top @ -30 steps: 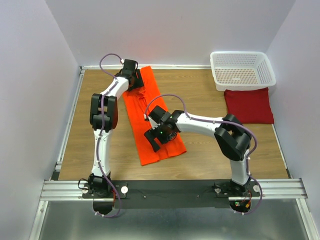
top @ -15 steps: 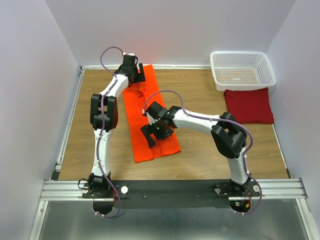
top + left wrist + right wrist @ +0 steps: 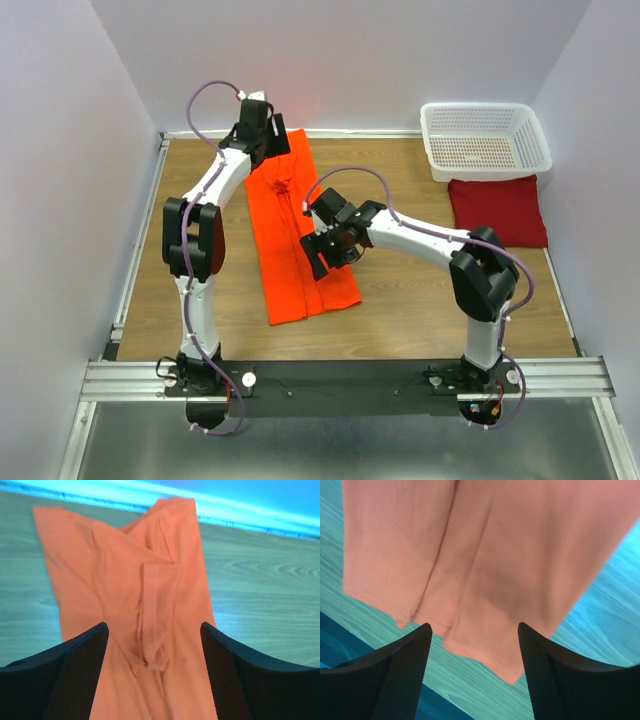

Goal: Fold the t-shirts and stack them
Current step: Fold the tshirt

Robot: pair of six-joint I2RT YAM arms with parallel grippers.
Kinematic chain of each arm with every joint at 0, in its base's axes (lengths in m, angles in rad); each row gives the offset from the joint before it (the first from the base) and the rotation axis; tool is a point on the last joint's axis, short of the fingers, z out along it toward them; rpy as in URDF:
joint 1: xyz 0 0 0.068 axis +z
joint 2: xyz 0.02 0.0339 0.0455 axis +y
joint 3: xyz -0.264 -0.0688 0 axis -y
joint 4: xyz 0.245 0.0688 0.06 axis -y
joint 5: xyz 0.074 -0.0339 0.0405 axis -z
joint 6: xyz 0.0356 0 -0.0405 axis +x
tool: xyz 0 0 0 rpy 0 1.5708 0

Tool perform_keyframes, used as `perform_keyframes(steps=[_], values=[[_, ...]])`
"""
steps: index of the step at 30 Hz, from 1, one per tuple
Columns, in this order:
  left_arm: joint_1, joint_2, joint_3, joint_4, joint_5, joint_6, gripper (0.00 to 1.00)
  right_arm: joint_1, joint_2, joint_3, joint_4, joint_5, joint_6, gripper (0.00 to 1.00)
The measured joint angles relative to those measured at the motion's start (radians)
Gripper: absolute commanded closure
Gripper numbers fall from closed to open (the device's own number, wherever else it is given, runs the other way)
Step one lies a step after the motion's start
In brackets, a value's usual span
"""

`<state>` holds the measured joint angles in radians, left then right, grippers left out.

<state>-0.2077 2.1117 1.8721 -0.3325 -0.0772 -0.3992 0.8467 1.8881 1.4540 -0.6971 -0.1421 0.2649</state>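
The bright orange t-shirt (image 3: 298,235) lies as a long narrow strip on the wooden table, running from the back wall toward the front. Its bunched collar end (image 3: 150,580) fills the left wrist view, and its hem end (image 3: 490,555) fills the right wrist view. My left gripper (image 3: 268,142) hovers open over the far end, and cloth shows between its fingers (image 3: 75,675) without being pinched. My right gripper (image 3: 325,255) hangs open above the near half, just behind the hem. The dark red t-shirt (image 3: 498,210) rests as a folded rectangle at the right.
A white mesh basket (image 3: 485,140) stands at the back right corner, touching the far edge of the dark red shirt. Walls close in the table on three sides. A metal rail (image 3: 340,378) carrying both arm bases runs along the near edge.
My right gripper has risen a little over the strip. The left gripper has risen higher above the table. The shirt's near end has shifted slightly left.
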Motion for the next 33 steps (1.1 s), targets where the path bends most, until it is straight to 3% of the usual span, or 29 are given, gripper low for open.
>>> perform_keyframes(steps=[13,23,33], values=[[-0.028,0.176,-0.014,-0.017,-0.016,-0.020,0.18,0.011,0.155,0.035,0.041,-0.032,0.029,0.19],[-0.048,0.262,0.056,-0.010,0.047,-0.023,0.19,0.011,0.148,0.014,0.077,-0.019,0.052,0.18],[-0.104,0.275,0.068,0.019,0.087,-0.075,0.17,0.004,0.059,-0.118,0.142,0.011,0.077,0.18]])
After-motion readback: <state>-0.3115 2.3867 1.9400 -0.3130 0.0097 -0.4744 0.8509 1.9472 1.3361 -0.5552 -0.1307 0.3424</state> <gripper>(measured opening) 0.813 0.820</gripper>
